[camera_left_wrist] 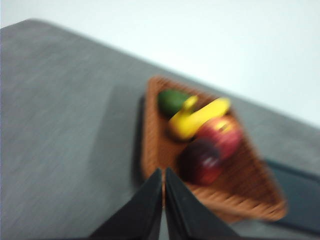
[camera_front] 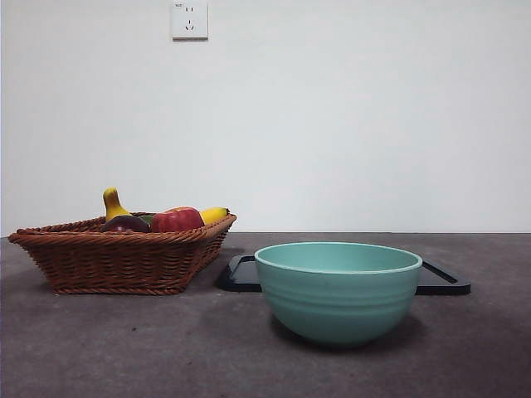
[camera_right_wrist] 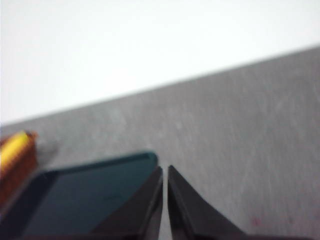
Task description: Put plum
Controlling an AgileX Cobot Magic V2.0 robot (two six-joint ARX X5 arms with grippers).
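Note:
The dark purple-maroon plum (camera_front: 125,224) lies in the brown wicker basket (camera_front: 116,261) at the left, beside a red apple (camera_front: 177,220) and a yellow banana (camera_front: 214,215). In the left wrist view the plum (camera_left_wrist: 202,161) sits in the basket (camera_left_wrist: 250,192) next to the apple (camera_left_wrist: 222,135), banana (camera_left_wrist: 197,119) and a green fruit (camera_left_wrist: 172,101). My left gripper (camera_left_wrist: 163,172) is shut and empty, above the table short of the basket. My right gripper (camera_right_wrist: 165,170) is shut and empty, above the table short of the black tray (camera_right_wrist: 90,195). Neither gripper shows in the front view.
A teal bowl (camera_front: 337,290) stands front and centre on the grey table. A flat black tray (camera_front: 444,280) lies behind it, to the right of the basket. A white wall with a socket (camera_front: 189,19) closes the back.

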